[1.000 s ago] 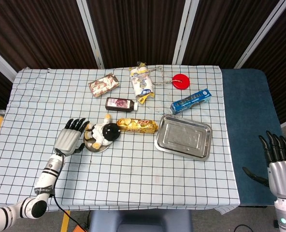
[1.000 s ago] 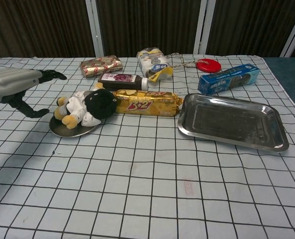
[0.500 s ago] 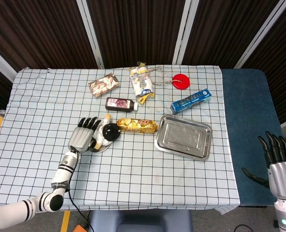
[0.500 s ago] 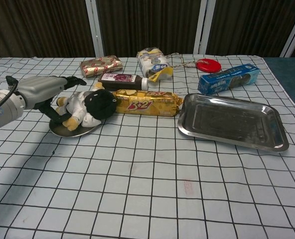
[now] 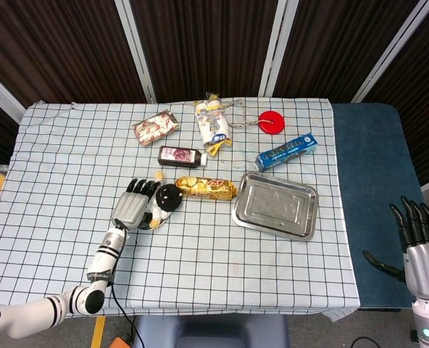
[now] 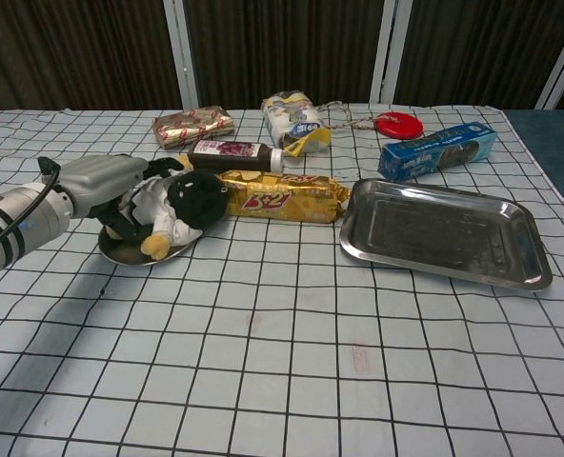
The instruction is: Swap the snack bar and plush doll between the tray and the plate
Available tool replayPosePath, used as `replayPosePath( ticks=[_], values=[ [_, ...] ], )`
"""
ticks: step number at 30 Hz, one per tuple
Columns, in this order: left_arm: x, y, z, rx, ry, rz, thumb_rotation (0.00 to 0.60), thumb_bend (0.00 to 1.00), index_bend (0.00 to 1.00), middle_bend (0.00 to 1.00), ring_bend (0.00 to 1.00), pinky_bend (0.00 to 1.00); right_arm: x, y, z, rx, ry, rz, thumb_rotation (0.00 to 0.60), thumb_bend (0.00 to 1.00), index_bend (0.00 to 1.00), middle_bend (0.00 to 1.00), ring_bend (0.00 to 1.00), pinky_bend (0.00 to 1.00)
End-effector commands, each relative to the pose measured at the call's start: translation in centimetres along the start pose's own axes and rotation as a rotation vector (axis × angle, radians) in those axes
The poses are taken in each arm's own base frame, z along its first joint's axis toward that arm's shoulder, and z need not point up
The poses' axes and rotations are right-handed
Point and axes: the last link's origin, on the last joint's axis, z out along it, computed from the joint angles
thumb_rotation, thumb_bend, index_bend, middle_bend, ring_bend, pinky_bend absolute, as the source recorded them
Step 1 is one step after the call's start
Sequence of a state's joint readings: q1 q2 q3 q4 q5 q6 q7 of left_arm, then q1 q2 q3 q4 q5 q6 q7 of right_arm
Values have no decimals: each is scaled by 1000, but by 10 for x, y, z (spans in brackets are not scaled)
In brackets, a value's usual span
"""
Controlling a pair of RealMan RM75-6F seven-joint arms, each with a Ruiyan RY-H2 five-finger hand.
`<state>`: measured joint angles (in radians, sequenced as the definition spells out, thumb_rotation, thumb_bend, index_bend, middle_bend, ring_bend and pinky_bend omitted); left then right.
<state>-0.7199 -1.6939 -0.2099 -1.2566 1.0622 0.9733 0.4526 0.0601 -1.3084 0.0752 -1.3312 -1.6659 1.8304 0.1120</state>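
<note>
Left robot hand (image 6: 106, 186) rests on plush doll (image 6: 182, 202), over plate (image 6: 130, 250).

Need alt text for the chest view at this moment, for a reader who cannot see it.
The robot's left hand rests on a plush doll lying on a small round plate on a checked tablecloth. A yellow snack bar lies on the cloth between the doll and an empty metal tray, with other packaged items behind.
</note>
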Motion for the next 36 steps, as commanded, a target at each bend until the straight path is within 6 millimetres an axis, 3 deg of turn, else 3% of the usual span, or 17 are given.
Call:
replayPosePath(
  ticks=[1,8,11,17,24,30,36],
  values=[
    [-3,2,0,-13,45,16,600,405,339,486,400,318,0,0,0,2,0,2,600,81,0,0,0,23],
    [-8,1,1,-18,66,24,600,440,606,749,640,604,0,0,0,2,2,6,600,81,0,0,0,23],
    [-3,-1,-2,-11,123,27,600,461,667,813,695,655,0,0,1,1,6,7,600,81,0,0,0,23],
    [23,-5,-18,-22,249,17,600,485,707,852,727,678,0,0,1,0,7,6,600,81,0,0,0,23],
    [45,5,-66,-106,287,-45,600,489,716,860,733,685,2,0,1,-6,23,19,600,81,0,0,0,24],
    [36,24,-98,-164,250,-93,600,488,717,863,736,687,7,1,0,-6,43,41,600,81,0,0,0,24],
    [8,43,-103,-169,188,-128,600,490,717,863,736,687,9,0,-3,10,41,56,600,79,0,0,0,24]
  ],
)
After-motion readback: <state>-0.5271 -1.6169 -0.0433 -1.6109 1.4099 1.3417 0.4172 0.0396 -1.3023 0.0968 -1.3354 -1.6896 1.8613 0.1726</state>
